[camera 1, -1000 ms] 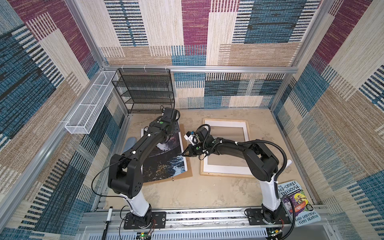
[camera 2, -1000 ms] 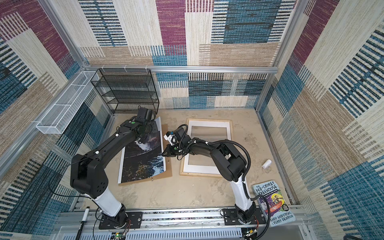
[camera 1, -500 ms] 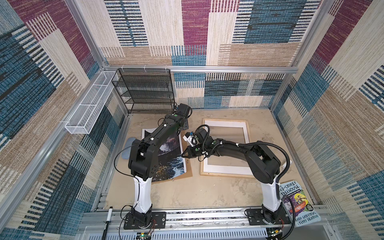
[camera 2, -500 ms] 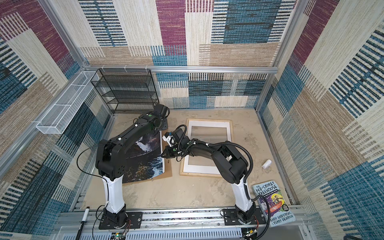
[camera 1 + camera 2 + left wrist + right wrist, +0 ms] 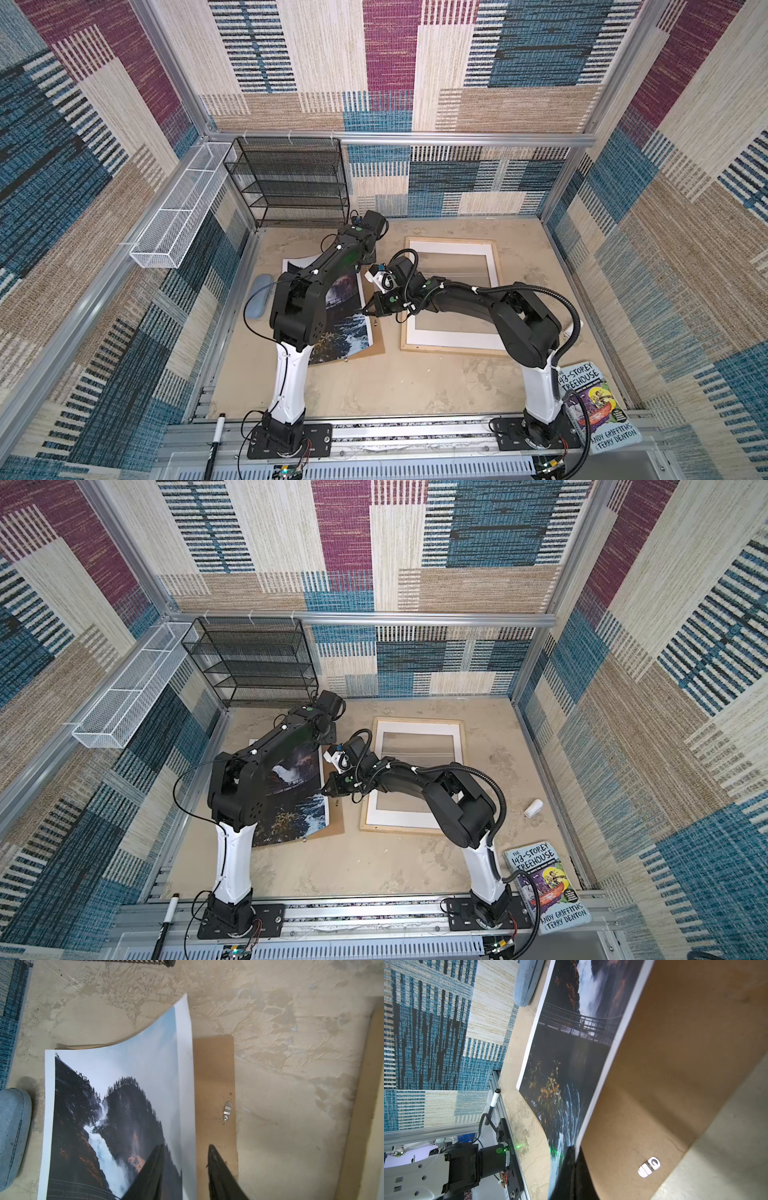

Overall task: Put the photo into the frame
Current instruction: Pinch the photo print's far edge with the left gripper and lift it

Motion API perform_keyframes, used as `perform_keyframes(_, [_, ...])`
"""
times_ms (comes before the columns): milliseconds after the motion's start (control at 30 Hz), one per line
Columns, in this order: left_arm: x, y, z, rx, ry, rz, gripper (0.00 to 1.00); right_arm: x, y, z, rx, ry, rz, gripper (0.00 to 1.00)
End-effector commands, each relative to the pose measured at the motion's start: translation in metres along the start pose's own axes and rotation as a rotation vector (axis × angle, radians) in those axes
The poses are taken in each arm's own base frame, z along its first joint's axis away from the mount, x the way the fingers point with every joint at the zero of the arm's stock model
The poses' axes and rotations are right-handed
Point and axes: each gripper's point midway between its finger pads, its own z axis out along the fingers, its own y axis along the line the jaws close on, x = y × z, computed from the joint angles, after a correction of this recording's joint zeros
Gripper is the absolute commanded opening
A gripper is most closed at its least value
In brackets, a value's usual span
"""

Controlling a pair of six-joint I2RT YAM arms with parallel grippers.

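right wrist: your right gripper point(image 5: 574, 1153) pinches the dark waterfall paper print point(image 5: 571, 1043) by its white border; left gripper point(image 5: 185, 1148) spread; looks floppy, grab there too

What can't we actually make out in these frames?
left gripper: top views, own wrist hides the tips; wrist view doesn't show contact with the photo.
frame: top views, right arm covers part of its left side.
small white object: top view, too small to identify.
right gripper: wrist view's edge cuts off all but the fingertips.
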Motion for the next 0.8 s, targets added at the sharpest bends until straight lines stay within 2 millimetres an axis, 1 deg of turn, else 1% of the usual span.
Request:
perform_keyframes(0, [0.0036,0.0012,0.0021,-0.012,0.017,0.026,0.39,-0.0053,0.003,-0.0004,0.0,-0.016,-0.021,0.02])
perform_keyframes(233, [0.0086,0.001,0.0082,-0.026,0.04,0.038,0.38,-0.0052,0.0032,-0.0013,0.011,-0.019,-0.026,0.02])
perform_keyframes(367, [0.0096,0.0013,0.0067,-0.022,0.042,0.038,0.34,-0.0052,0.0006,-0.001,0.023,-0.02,-0.026,0.02])
perform_keyframes(600, [0.0085,0.0019,0.003,-0.015,0.039,0.041,0.18,-0.0064,-0.0019,-0.0016,0.04,-0.027,-0.026,0.06])
perform_keyframes(767, [0.0088,0.0031,0.0004,-0.012,0.038,0.041,0.07,-0.0076,-0.0012,-0.0034,0.045,-0.032,-0.032,0.11])
